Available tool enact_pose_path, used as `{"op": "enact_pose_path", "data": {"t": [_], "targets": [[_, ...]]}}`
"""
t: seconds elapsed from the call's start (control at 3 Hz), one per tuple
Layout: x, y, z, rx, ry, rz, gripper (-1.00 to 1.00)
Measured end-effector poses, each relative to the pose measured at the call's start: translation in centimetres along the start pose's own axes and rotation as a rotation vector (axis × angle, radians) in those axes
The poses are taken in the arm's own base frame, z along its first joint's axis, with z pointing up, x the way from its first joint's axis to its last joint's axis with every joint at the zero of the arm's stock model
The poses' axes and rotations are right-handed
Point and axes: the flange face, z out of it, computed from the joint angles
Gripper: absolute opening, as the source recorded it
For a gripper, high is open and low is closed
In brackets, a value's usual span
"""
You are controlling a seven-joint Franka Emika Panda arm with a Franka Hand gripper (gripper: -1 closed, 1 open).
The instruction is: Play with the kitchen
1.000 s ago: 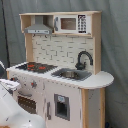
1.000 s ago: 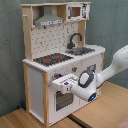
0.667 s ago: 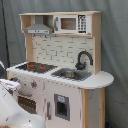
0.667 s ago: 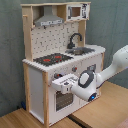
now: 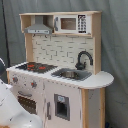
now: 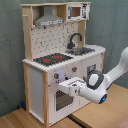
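Observation:
The kitchen [image 5: 60, 75] is a tall white and pale-wood toy unit with a black-red stovetop [image 5: 35, 66], a sink [image 5: 70, 74] with a black faucet [image 5: 83, 58], a hood [image 5: 39, 28] and a small microwave [image 5: 72, 23]. In the second exterior view the kitchen [image 6: 45, 75] stands on a wooden table, and my gripper [image 6: 65, 87] is held back from the top of the windowed oven door [image 6: 62, 100], just under the knobs [image 6: 57, 76]. In the first exterior view my white arm [image 5: 12, 110] covers part of the oven front.
A grey curtain hangs behind the kitchen in both exterior views. In the second exterior view the wooden table [image 6: 107, 112] has bare surface in front of and to the right of the kitchen. A small windowed cabinet door [image 5: 61, 106] sits under the sink.

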Motion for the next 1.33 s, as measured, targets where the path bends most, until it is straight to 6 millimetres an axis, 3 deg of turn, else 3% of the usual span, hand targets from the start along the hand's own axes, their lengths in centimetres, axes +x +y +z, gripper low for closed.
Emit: {"op": "enact_pose_path", "data": {"t": [0.67,1.33], "targets": [[-0.7,0.4,-4.6,0.023,0.005,0.027,1.0],[-1.7,-0.8,-8.6,0.059,-0.025,0.035,1.0]]}}
